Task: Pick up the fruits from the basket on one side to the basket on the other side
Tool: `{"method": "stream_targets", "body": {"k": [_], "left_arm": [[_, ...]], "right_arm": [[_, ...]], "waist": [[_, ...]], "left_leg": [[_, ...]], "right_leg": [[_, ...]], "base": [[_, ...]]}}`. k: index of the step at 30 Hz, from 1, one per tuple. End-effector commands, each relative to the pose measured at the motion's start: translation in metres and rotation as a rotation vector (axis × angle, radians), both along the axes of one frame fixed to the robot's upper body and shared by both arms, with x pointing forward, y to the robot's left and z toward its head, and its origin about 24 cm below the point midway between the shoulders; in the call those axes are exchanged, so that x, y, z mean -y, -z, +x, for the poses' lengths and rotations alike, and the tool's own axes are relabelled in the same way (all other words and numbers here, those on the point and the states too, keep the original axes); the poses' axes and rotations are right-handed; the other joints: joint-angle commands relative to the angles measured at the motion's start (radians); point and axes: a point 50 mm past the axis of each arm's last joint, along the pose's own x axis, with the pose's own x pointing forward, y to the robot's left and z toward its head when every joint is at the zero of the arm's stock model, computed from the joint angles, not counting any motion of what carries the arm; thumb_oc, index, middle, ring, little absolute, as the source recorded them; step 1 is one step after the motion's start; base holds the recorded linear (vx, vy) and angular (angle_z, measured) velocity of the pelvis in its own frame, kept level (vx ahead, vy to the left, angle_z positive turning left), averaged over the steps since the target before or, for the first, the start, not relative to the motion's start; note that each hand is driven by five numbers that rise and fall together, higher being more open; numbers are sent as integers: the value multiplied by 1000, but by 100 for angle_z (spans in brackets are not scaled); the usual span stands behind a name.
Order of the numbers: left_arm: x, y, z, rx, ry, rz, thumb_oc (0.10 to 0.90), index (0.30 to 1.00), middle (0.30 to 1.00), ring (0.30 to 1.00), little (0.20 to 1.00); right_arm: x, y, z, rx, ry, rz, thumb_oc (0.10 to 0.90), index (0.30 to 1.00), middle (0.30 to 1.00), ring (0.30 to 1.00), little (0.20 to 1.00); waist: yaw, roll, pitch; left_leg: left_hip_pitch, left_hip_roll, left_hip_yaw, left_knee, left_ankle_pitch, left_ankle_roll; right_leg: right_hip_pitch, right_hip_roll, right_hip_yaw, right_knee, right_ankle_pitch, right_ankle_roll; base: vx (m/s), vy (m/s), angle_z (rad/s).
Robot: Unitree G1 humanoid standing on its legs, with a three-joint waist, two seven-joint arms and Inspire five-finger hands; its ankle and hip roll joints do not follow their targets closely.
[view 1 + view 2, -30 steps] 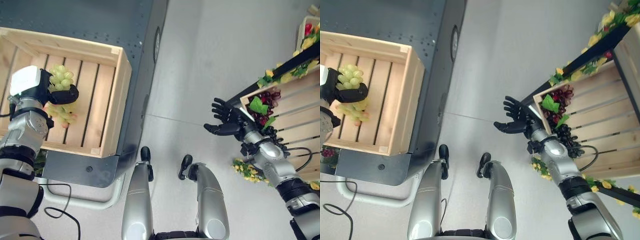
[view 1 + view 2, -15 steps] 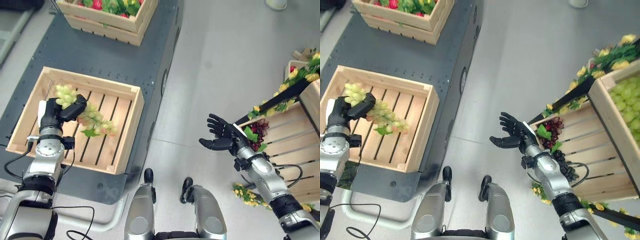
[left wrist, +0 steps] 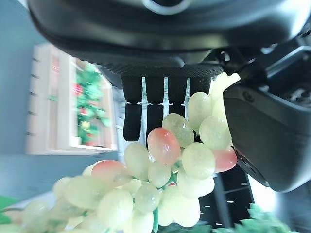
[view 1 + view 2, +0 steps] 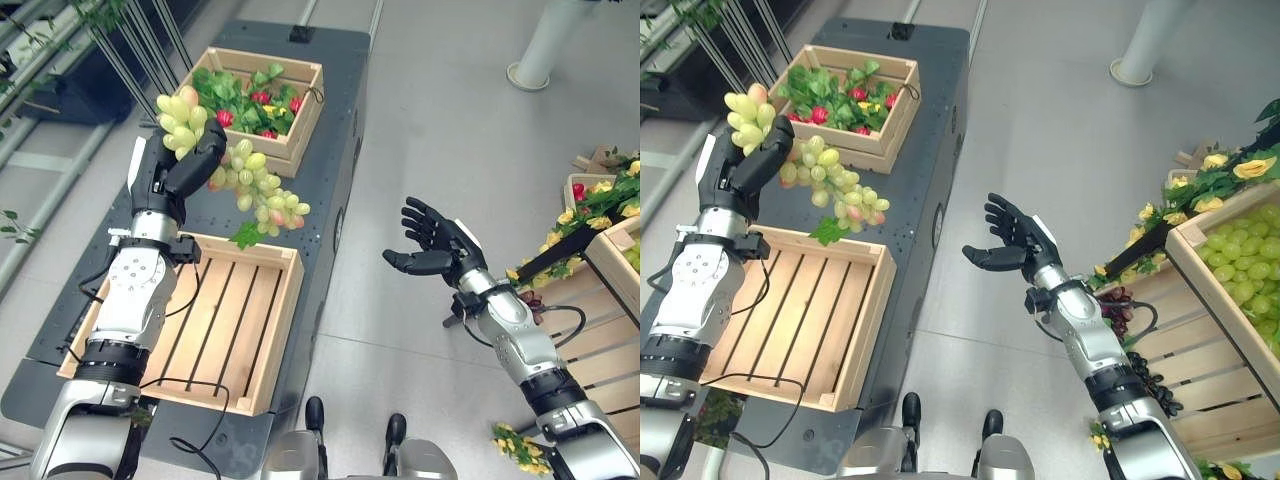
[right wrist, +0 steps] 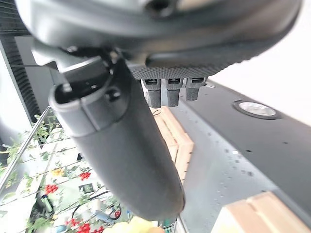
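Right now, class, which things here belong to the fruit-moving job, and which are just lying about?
Belongs to the job:
- green grape bunch, held up by the left robot hand
- empty wooden crate below it
- crate of green grapes
- open right robot hand

Lying about:
- crate of leaves and red fruit
- yellow flowers
- white post

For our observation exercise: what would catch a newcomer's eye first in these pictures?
The bunch of green grapes, held high by the left hand above the empty slatted crate. Then the right hand, fingers spread and holding nothing, over the floor beside a crate of grapes.
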Motion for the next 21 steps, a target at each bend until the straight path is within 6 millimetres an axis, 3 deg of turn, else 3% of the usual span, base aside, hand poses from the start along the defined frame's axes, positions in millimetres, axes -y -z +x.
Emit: {"method": "stream_targets", "body": {"k": [1, 11, 21], "left_arm": [[25, -43, 8, 231, 110, -58, 400, 300, 300, 300, 300], [79, -51, 25, 196, 291, -78, 400, 300, 300, 300, 300], [111, -59, 32, 174, 410, -36, 400, 300, 300, 300, 300]], "right_arm": [[-28, -24, 8, 91, -68, 19, 800, 900, 900, 900, 900], [-62, -54, 24, 122, -106, 116, 800, 900, 900, 900, 900], [-91, -78, 27, 158, -183, 196, 800, 900, 900, 900, 900]], "waist": [[-21, 31, -226], [-46, 27, -259], [-56, 27, -270]], "left_leg": [[8, -64, -35, 9, -129, -22], [37, -51, 6, 23, -151, -20], [51, -47, 19, 24, -158, -17]], "right_leg": [[-66, 49, 31, 28, -22, -56], [-39, 70, 61, 18, -25, -68], [-28, 76, 81, 9, -19, -68]], "base": [[-25, -42, -3], [17, -41, -6], [19, -23, -9]]}}
